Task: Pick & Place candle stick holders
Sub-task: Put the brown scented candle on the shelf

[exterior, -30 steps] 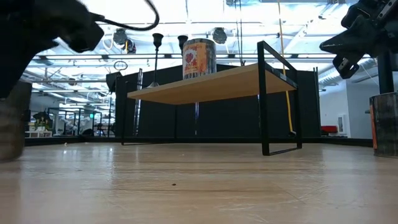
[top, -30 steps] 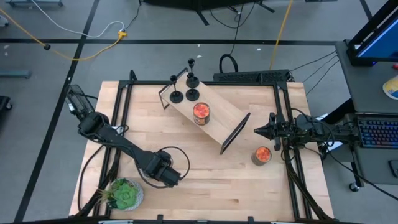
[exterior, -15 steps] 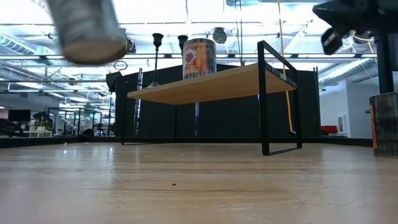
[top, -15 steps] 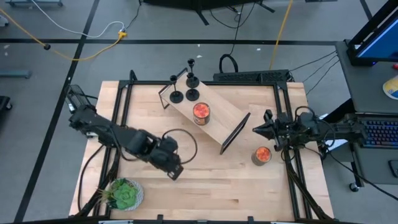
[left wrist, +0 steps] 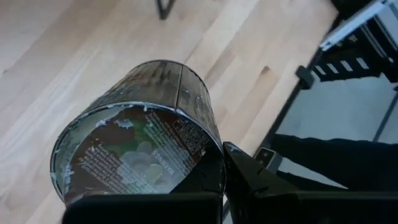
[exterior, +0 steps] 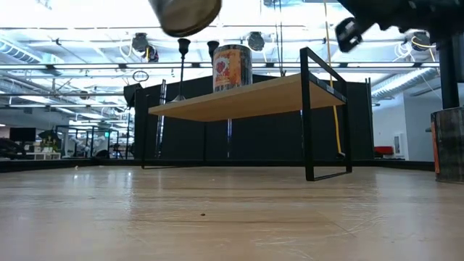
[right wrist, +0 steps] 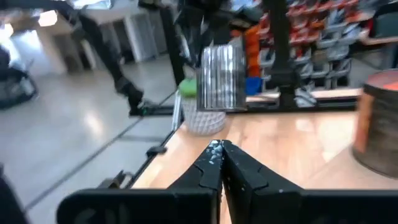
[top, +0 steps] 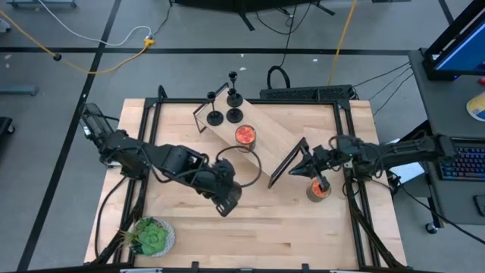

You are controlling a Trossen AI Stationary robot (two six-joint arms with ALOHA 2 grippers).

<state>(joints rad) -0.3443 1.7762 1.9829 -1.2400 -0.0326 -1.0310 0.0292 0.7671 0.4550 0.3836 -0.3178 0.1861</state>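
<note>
left gripper (top: 226,199): clamped on can (left wrist: 134,140), lifted off surface (top: 288,227)
right gripper (top: 301,170): fingers together, beside shelf (top: 261,144)
candle stick holders (top: 225,105): well beyond both

The can (left wrist: 134,146) carries a printed label in the left wrist view, but no words can be read.

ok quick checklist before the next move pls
1. Left tool grip on the can: ok, shut on it.
2. Can off the table: ok, it is in the air in the low view.
3. Right tool free: ok, shut and empty, near the second can.
4. Candle stick holders upright on the shelf: ok.
5. A holder in either tool: not ok, none.
</note>
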